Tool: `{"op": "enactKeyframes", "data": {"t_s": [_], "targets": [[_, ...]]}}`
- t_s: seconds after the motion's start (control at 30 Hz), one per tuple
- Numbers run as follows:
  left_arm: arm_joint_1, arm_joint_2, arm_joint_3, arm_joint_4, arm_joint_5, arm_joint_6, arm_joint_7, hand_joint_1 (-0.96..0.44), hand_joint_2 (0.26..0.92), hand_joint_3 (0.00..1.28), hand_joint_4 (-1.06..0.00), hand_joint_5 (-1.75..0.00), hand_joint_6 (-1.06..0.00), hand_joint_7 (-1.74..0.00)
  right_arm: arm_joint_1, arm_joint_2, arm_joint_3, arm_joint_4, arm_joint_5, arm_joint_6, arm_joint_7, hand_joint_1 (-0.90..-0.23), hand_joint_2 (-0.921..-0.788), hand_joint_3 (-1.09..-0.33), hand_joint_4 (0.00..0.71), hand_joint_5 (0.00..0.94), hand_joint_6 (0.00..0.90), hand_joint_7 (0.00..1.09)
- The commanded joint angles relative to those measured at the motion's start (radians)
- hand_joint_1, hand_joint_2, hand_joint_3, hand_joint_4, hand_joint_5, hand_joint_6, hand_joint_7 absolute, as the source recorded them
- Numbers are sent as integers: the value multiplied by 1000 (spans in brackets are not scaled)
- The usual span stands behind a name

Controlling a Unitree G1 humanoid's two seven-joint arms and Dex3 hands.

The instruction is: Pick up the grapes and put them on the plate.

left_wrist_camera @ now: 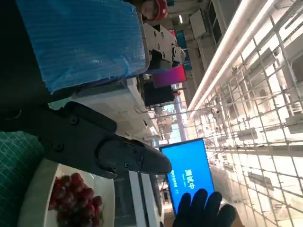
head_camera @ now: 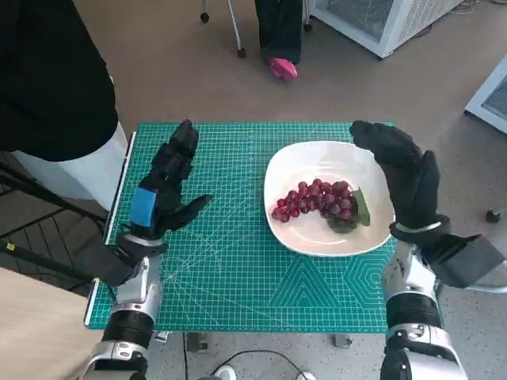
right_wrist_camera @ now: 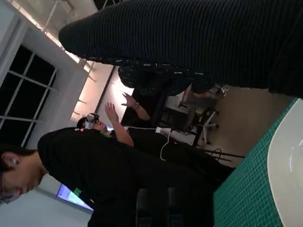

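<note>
Head view: left hand (head_camera: 168, 188) and right hand (head_camera: 402, 176) spread, holding nothing; red grapes (head_camera: 318, 199) bunched on white plate (head_camera: 295, 235).

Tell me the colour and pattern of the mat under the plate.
The mat is green with a pale printed grid and lines; the head view shows it best, under the white plate.

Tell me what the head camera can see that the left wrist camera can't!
Only the head view shows the whole white plate, the green mat and both arms rising from below. Only the left wrist view shows a blue screen and bright ceiling lights. Both show the grapes lying on the plate, the open left robot hand and the open right robot hand.
</note>
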Motion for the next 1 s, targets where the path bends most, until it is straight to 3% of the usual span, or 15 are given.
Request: {"op": "enactKeyframes", "data": {"t_s": [0.03,1.0], "targets": [[-17,-21,3,6,12,-32,11,-576,921,128,-98,-3,-195,0,-10,-5,3,8,-9,14,8,-437,-921,-524,319,3,283,3],[-22,-27,3,-30,27,-72,38,-607,921,253,-42,0,-135,0,-9,-2,15,6,-20,1,-11,-448,-921,-520,322,1,294,6]]}}
